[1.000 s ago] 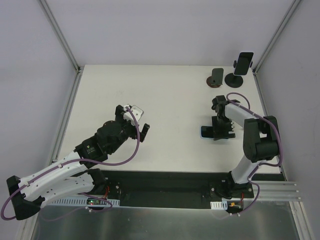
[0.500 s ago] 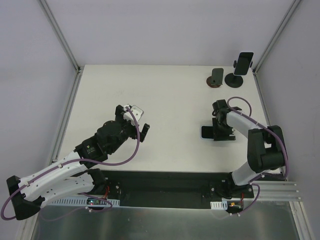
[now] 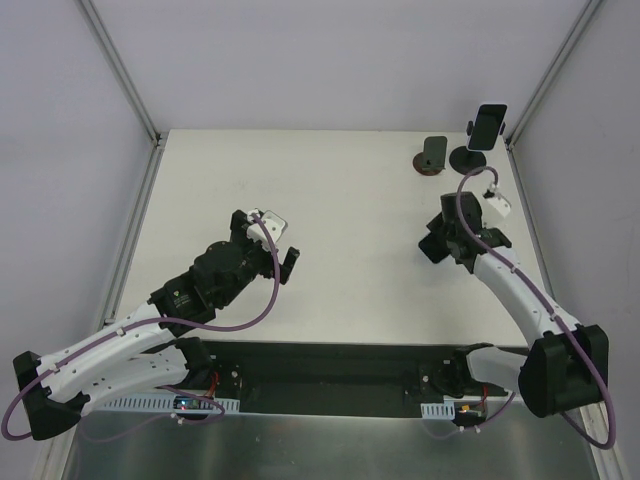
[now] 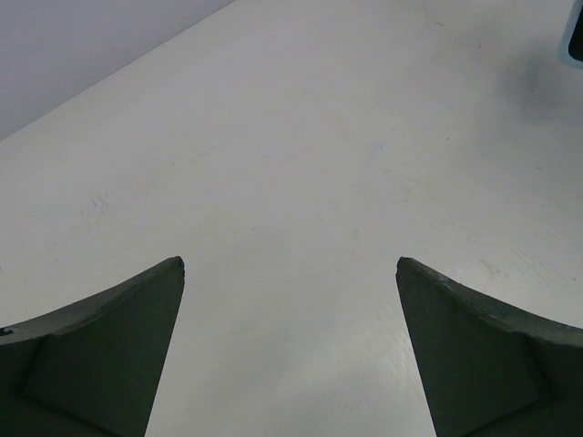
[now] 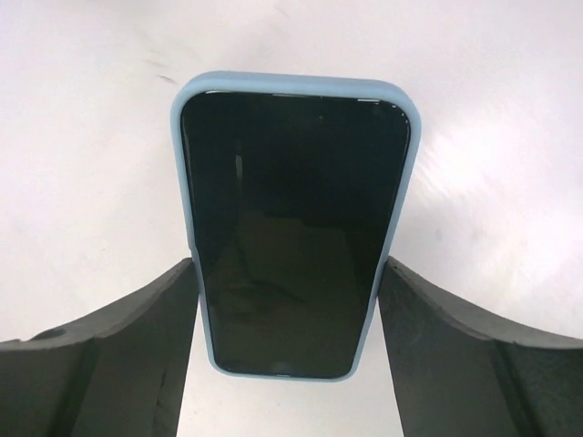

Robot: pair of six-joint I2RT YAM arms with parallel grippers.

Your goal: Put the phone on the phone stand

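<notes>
Phone (image 5: 296, 228) — slim slab with rounded corners, glossy black screen, matt light-blue case wrapping the rim. Gripped by its two long edges in the right gripper (image 5: 287, 264), screen towards the wrist camera, top end jutting past the fingertips, held above the table (image 3: 300, 190). Fingers (image 5: 137, 355) dark, matt, wedge-shaped, pressed against the case on either side. Mostly hidden under the gripper in the overhead view.

Phone stand (image 3: 432, 155) — small, dark grey-brown; round disc base, slanted rectangular back plate, plate bare. Set near the far right corner of the table, well apart from the held phone, bare surface between.

Black holder (image 3: 468, 158): round foot, short stem, just right of the phone stand, carrying a spare handset (image 3: 489, 125) upright. Close to the table's right edge and to the slanting metal post (image 3: 545, 90) of the frame.

Left gripper (image 4: 290, 266): fingers spread wide, holding nothing, over bare table in the left half. Two dark, blunt fingertips at the lower corners of the wrist view.

Table surface white, matt, flat, with faint scuffs. Broad open stretch across the middle and far left, between the two arms. Far and side edges bounded by pale grey walls (image 3: 300, 60) and metal corner posts; near edge by a black rail (image 3: 330, 365) at the arm bases.

Purple cables (image 3: 250, 315) looped along both arms.
</notes>
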